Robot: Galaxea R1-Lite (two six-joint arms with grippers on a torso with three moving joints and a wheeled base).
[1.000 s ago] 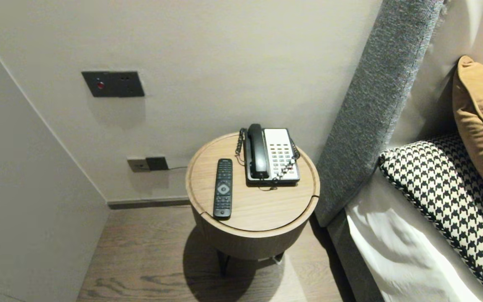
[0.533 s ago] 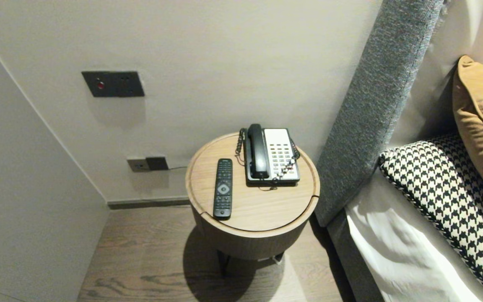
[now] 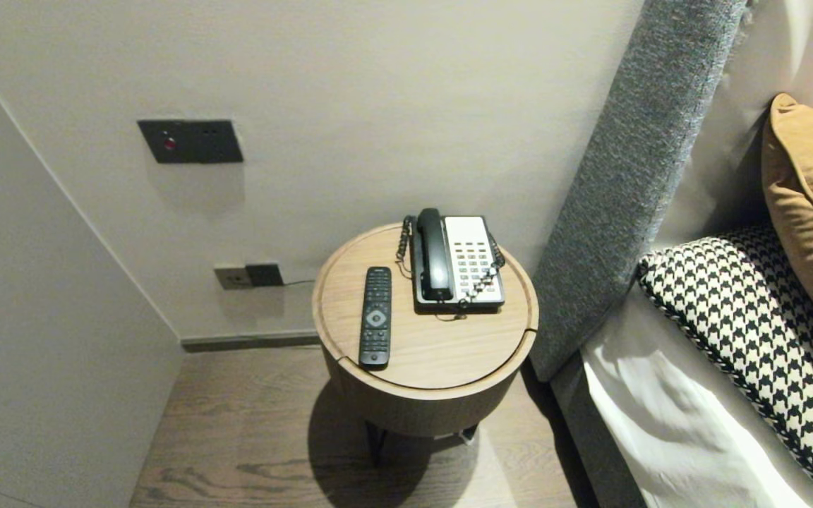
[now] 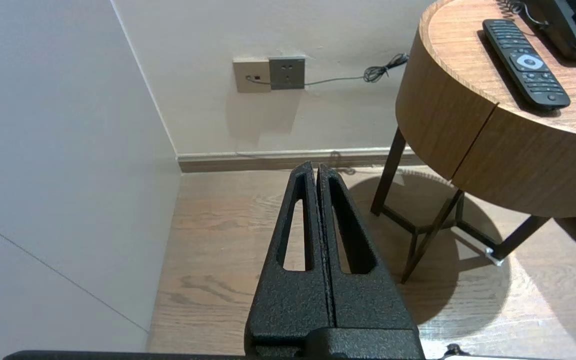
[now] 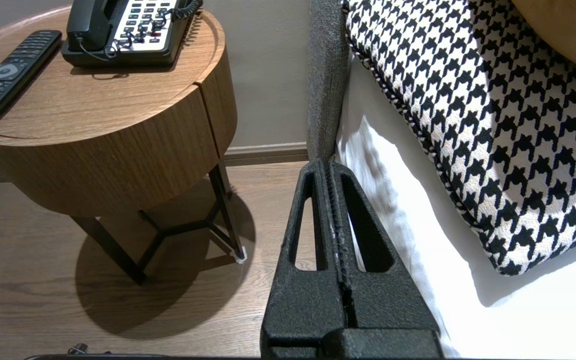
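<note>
Holding parked: left tool (image 4: 316,167) low over wooden floor (image 4: 218,250), fingers pressed fully together, gripping nothing, well apart from bench (image 4: 448,125). On bench's left part, remote (image 3: 375,317) lies flat, near front rim; phone (image 3: 456,262) just beside it, toward wall. Right tool (image 5: 327,164) likewise closed tight and empty, near edge of bed (image 5: 418,240), beside houndstooth pillow (image 5: 493,125). Nothing shifted over last second; no contact with anything.
</note>
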